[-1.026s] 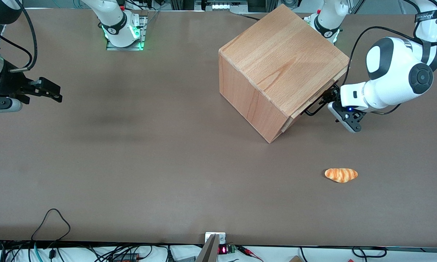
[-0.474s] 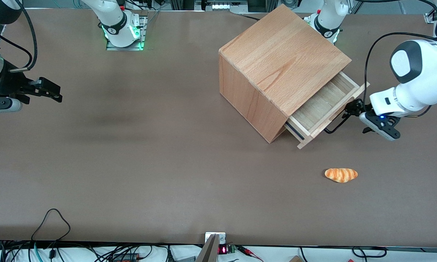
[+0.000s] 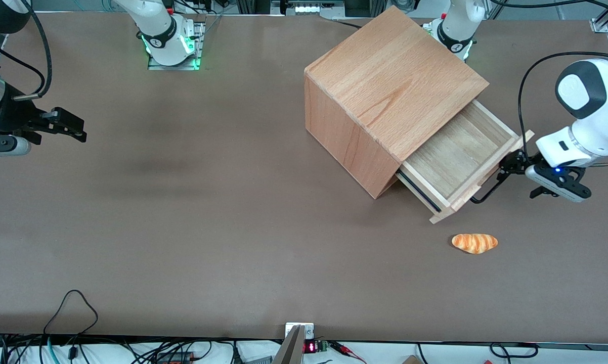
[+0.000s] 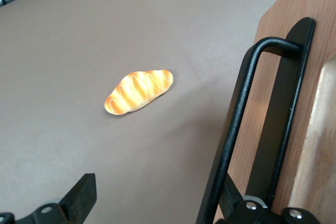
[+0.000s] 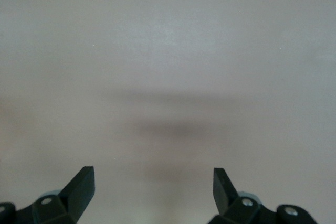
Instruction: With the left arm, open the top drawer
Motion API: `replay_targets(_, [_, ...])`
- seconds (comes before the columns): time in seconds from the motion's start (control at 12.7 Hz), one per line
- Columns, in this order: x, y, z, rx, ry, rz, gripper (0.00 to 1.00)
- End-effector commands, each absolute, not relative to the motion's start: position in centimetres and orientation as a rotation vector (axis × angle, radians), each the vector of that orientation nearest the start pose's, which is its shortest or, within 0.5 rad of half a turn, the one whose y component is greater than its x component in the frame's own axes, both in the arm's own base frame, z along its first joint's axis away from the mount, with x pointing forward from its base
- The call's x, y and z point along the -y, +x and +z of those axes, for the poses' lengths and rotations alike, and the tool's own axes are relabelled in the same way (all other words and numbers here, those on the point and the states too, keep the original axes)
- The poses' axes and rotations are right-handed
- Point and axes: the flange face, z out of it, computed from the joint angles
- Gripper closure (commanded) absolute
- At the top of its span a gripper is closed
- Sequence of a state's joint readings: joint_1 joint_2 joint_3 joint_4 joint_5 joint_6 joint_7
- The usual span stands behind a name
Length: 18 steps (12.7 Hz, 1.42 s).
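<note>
The left arm (image 3: 584, 121) has rounded white shells, a dark grey round joint cap, a looping black cable, a blue light and a small black gripper (image 3: 511, 164) near the drawer front.

A matte brown desk (image 3: 182, 242) is filling nearly the whole scene, and even overhead light is leaving a soft dark smudge of shadow (image 3: 147, 167) toward the parked arm's end. Along the edge nearest the front camera, a black cable loop (image 3: 74, 303) is lying on the desk, tangled wires (image 3: 147, 354) are trailing below it, and a small red display (image 3: 309, 347) is glowing.
</note>
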<state>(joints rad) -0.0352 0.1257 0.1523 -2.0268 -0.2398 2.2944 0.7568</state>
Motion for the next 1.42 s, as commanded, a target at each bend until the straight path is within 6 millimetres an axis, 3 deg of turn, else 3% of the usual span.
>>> replay_targets(0.0, [-7.5,60.2,40.5,-0.791,-3.072,-0.401,0.0])
replay_targets(0.39, [-7.7,60.9,43.0,-0.693,-3.077,-0.474,0.0])
replay_targets(0.63, [-7.3,60.2,42.2,-0.713,-3.128,-0.351,0.0])
replay_targets(0.87, [-5.7,60.0,42.0,-0.841,-3.052,-0.233,0.0])
replay_targets(1.34, [-4.9,59.8,43.1,-0.887,-3.071,-0.159,0.0])
